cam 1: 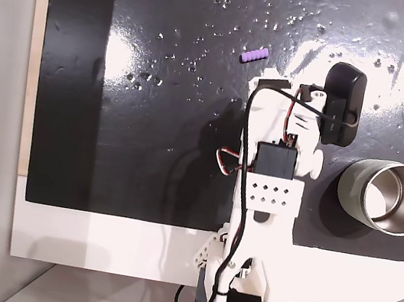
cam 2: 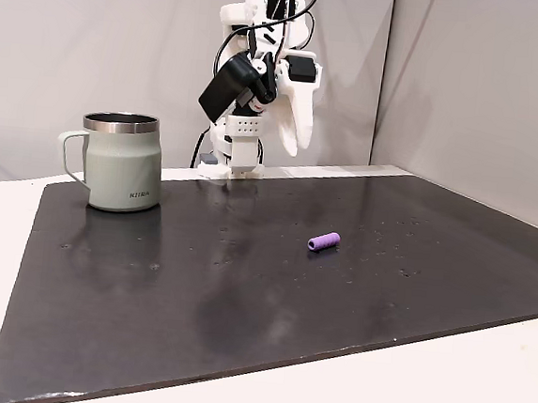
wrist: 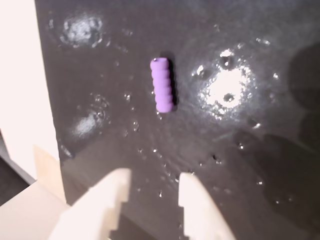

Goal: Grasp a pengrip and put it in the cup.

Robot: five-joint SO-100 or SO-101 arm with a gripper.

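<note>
Here, pengrip [wrist: 163,85] lies beyond parted hand [wrist: 152,187].

Pengrip [cam 2: 323,241] lies on its side, right of centre on the dark mat [cam 2: 242,293] — well apart from the cup [cam 2: 122,162] at mid-left, handle pointing left. The white tool [cam 2: 295,138] hangs above the mat's far edge, top centre — nothing between its fingers.

Bright glare, perhaps slight wrist-view blur
</note>
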